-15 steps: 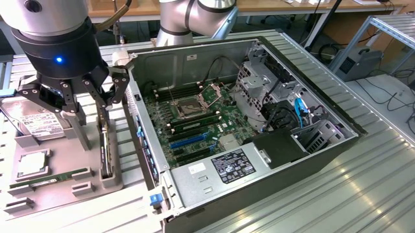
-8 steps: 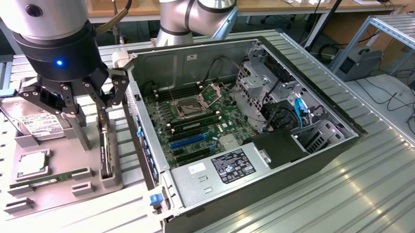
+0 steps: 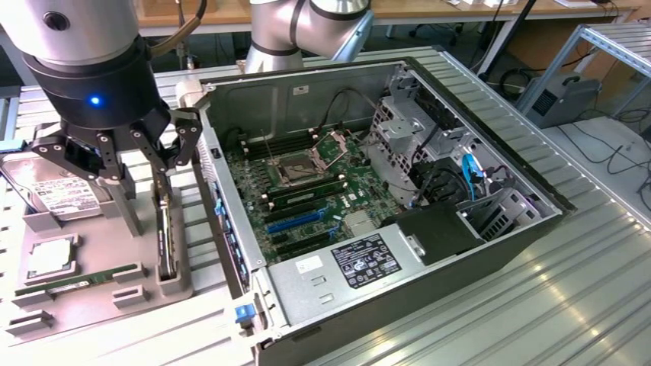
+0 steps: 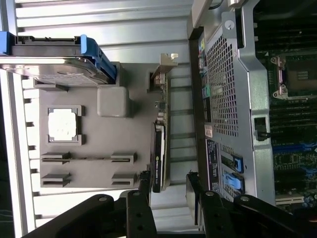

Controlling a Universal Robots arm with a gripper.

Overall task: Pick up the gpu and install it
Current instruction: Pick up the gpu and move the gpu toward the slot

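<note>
The gpu [image 3: 163,229] stands on edge in a slot of the grey parts holder [image 3: 102,313], close to the computer case's side wall. In the wrist view the gpu [image 4: 159,144] shows as a thin black card with a small green label and its silver bracket [image 4: 164,64] at one end. My gripper [image 3: 137,164] hangs open above the holder, over the card's far end and apart from it. In the wrist view my gripper [image 4: 168,186] has one black finger [image 4: 144,183] on each side of the card's line, with nothing held.
On the holder [image 4: 99,144] lie a hard drive [image 3: 56,191], a CPU [image 3: 49,258] and a RAM stick [image 3: 76,280]. The open computer case [image 3: 489,236] lies at the exterior view's right, its motherboard [image 3: 305,187] and blue slots [image 3: 295,221] exposed. The case wall [image 4: 218,94] is close beside the gpu.
</note>
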